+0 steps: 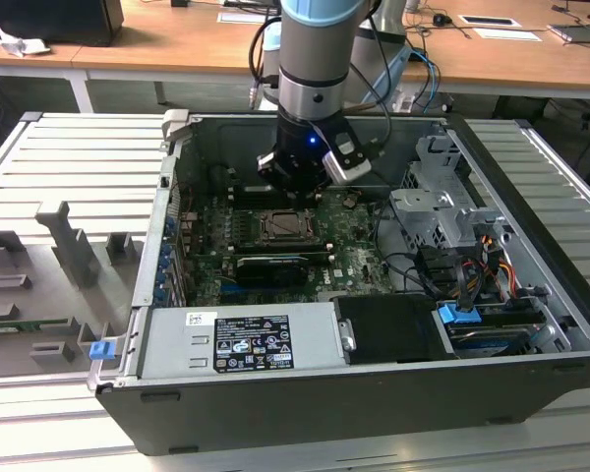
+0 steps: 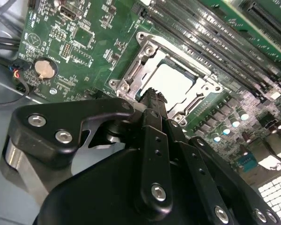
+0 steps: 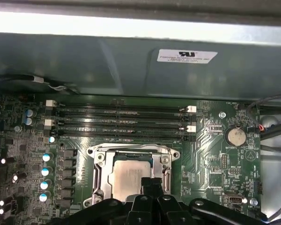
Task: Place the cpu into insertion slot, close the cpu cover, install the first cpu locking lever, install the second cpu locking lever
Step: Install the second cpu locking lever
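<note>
Already the cpu (image 3: 131, 178) sits in the insertion slot (image 2: 175, 84), with the cpu cover (image 3: 99, 164) lying flat around it, framing its face. Over the socket, the gripper (image 3: 152, 183) hovers, fingers pinched together, holding nothing.

The arm (image 1: 313, 44) is a thick round column, pale blue at the top and silver-grey below, ending in a black wrist housing with a small blue light and a grey-and-white module strapped to its side. Black cables loop around it. The end effector (image 2: 152, 101) is matte black, its linkage plates joined by bright silver screws.
</note>
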{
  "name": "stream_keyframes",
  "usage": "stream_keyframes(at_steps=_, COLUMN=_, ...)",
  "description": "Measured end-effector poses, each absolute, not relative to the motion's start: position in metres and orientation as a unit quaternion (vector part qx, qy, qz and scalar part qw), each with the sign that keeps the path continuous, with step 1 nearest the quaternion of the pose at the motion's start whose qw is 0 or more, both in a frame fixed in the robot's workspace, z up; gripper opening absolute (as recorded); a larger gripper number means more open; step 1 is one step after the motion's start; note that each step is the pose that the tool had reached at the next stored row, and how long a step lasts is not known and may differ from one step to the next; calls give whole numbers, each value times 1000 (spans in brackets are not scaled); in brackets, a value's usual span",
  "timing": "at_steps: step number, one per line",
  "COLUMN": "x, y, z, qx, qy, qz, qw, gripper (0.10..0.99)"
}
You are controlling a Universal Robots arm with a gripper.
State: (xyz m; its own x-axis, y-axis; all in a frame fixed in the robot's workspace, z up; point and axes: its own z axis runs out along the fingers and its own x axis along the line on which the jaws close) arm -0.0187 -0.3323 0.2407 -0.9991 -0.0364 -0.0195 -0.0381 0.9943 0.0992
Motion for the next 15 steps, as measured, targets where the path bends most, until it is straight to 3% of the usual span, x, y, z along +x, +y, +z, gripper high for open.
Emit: stream_keyframes(at_steps=15, x=-19, y=-364, z=241, qx=-19, qy=998, qz=51, qw=8, gripper=106)
